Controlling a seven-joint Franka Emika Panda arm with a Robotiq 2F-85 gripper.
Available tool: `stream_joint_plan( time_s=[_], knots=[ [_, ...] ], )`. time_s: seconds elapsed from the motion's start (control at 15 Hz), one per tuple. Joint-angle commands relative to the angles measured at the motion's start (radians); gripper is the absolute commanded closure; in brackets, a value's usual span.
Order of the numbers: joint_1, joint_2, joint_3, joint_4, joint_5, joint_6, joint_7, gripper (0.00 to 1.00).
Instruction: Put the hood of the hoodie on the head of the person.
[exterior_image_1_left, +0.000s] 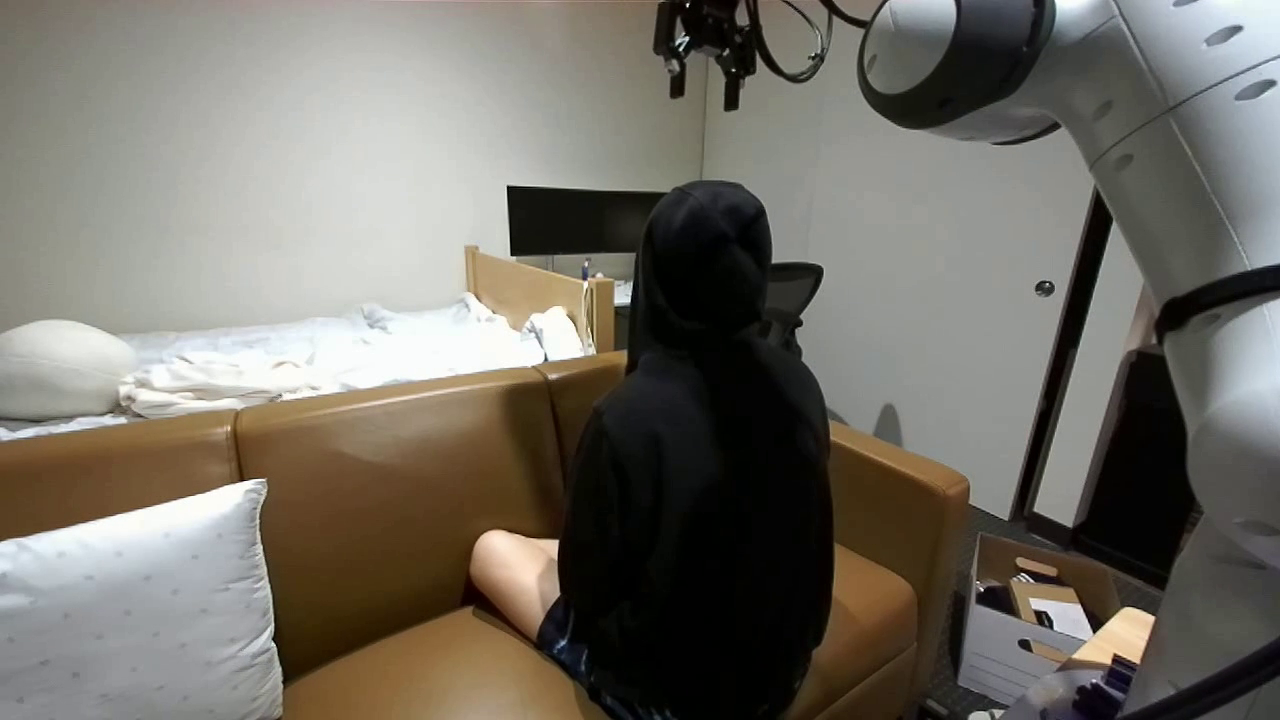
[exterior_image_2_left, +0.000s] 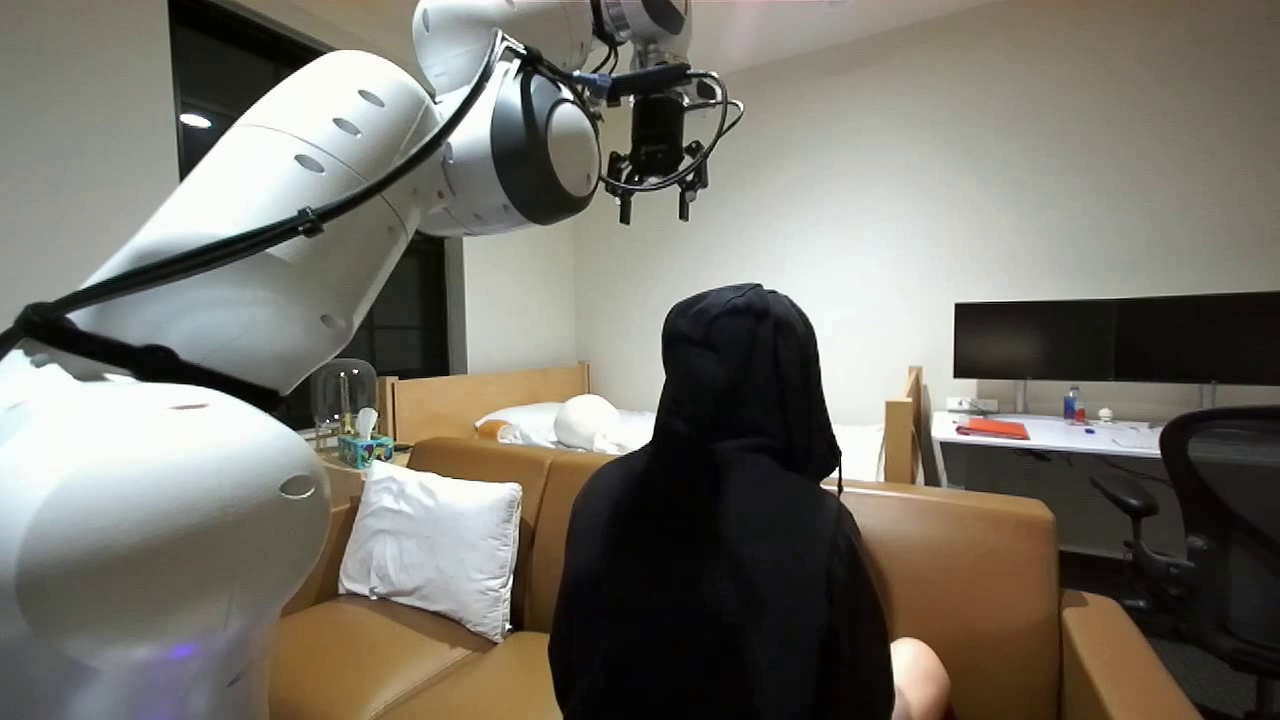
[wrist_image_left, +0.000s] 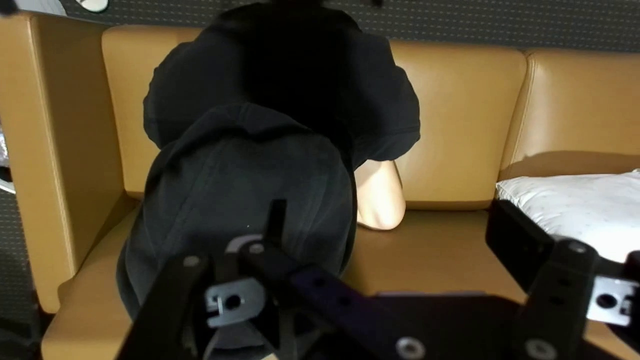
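"On the smooth tan leather sofa (exterior_image_1_left: 400, 460), what shape is the soft black hood (exterior_image_1_left: 705, 260)?"

"Rounded, creased at the crown, and sitting over the head of the seated person (exterior_image_2_left: 720, 560); the plain black hoodie (exterior_image_1_left: 700, 520) falls loose down the back."

"And the gripper (exterior_image_2_left: 655, 214)?"

"Higher up, well apart from the hood, its slim, straight black fingers (exterior_image_2_left: 684, 207) spread wide."

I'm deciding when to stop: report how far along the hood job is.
Done: in both exterior views, the hood is up over the head of the person. In hand: nothing; the fingers stand open above it, apart. Left: probably just checking the hood's front, hidden here.
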Motion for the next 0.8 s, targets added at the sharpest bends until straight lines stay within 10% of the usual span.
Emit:
stream_joint_plan(
  time_s=[0.0,0.73],
  knots=[
    [0.016,0.000,-0.003,-0.019,0.004,-0.044,-0.021,0.00],
    [0.055,0.004,-0.009,-0.014,-0.019,-0.008,-0.057,0.00]
  ],
)
